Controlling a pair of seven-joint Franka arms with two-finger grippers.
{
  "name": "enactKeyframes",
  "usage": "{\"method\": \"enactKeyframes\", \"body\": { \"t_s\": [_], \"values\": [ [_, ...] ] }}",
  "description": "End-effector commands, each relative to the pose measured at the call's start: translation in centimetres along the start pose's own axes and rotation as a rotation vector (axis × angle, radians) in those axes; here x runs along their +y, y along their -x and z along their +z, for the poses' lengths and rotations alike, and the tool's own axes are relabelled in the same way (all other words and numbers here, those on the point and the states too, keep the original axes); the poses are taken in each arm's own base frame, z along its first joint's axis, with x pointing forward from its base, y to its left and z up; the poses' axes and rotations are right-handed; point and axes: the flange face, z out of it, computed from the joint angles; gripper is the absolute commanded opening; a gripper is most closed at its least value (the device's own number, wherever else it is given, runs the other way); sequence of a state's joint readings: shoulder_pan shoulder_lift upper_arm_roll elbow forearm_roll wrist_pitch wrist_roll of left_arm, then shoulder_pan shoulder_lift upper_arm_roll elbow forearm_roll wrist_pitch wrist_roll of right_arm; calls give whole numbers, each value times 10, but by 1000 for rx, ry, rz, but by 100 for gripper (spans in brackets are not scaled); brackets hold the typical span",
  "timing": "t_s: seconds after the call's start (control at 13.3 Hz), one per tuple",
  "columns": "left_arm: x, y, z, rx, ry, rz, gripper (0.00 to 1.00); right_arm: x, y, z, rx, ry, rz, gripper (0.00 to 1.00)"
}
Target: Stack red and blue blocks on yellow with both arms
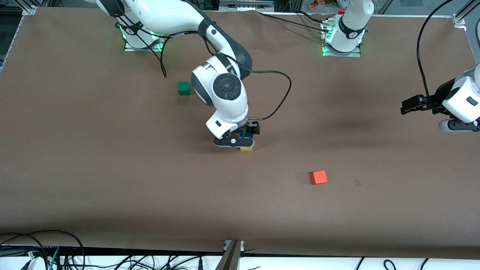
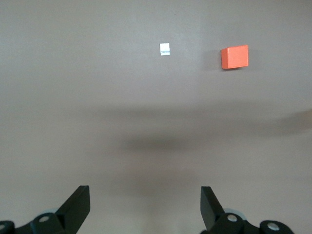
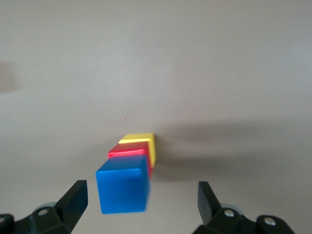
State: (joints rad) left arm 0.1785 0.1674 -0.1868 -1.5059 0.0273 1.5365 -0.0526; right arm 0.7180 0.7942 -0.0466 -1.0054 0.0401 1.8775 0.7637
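Our right gripper [image 3: 141, 200] hangs open over the blue block [image 3: 123, 184], stacked on red [image 3: 130, 150] and yellow [image 3: 140, 140]. Our left gripper [image 2: 145, 204] waits open above bare table [image 1: 112, 180].

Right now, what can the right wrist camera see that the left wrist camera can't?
Only the right wrist view shows the stack: the blue block on the red block on the yellow block, with the right hand open above it. Only the left wrist view shows the orange cube and a small white tag, away from the open left hand, which waits at its end of the table. Both show the brown table.
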Motion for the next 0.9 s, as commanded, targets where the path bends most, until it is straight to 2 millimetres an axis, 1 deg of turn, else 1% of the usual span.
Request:
{"method": "enactKeyframes", "body": {
  "t_s": [0.0, 0.08, 0.23, 0.3, 0.38, 0.45, 0.53, 0.6, 0.68, 0.83],
  "values": [
    [1, -1, -3, 11, 5, 20, 100, 77, -36, -83, -8, 19, 98, 100],
    [1, -1, -3, 11, 5, 20, 100, 112, -51, -103, -28, 27, 130, 100],
    [0, -1, -3, 11, 6, 18, 100, 173, -72, -131, -86, -8, 144, 100],
    [0, -1, -3, 11, 6, 18, 100, 209, -79, -144, -115, -47, 173, 100],
    [0, -1, -3, 11, 6, 18, 100, 240, -79, -154, -128, -64, 175, 100],
    [0, -1, -3, 11, 6, 18, 100, 272, -77, -163, -133, -66, 166, 100],
    [0, -1, -3, 11, 6, 18, 100, 299, -71, -172, -135, -65, 155, 100],
    [0, -1, -3, 11, 6, 18, 100, 326, -63, -178, -140, -58, 155, 100],
    [0, -1, -3, 11, 6, 18, 100, 350, -52, -185, -144, -59, 152, 100],
    [0, -1, -3, 11, 6, 18, 100, 396, -34, -188, -159, -71, 127, 100]
  ]
}}
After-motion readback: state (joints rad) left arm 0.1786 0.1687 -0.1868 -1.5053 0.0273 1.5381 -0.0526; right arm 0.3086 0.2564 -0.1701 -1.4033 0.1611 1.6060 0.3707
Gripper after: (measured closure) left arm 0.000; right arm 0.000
